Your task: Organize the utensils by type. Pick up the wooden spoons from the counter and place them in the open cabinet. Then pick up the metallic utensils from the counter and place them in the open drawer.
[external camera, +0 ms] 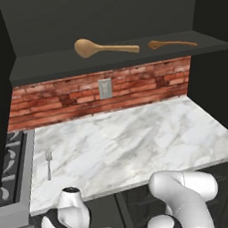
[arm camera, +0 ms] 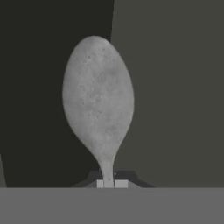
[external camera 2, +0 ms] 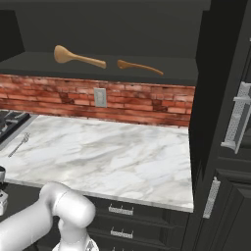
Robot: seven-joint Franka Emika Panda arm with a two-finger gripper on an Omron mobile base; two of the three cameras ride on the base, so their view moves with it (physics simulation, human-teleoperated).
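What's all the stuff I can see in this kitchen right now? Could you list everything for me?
Wooden spoons: two, a larger light-tan one and a smaller orange-brown one, lying on the shelf of the open cabinet.
Fork: one, silver-grey, on the counter near its stove-side edge.
Metal spoon: one, grey, held by its handle, seen in the hand view against a dark surface.
Wall plate: one, grey, on the red brick wall.
Stove: one, dark, beside the counter.
Lower drawers: dark, with small metal handles, under the counter.
Gripper: one, light-grey fingertips, shut on the metal spoon's handle.
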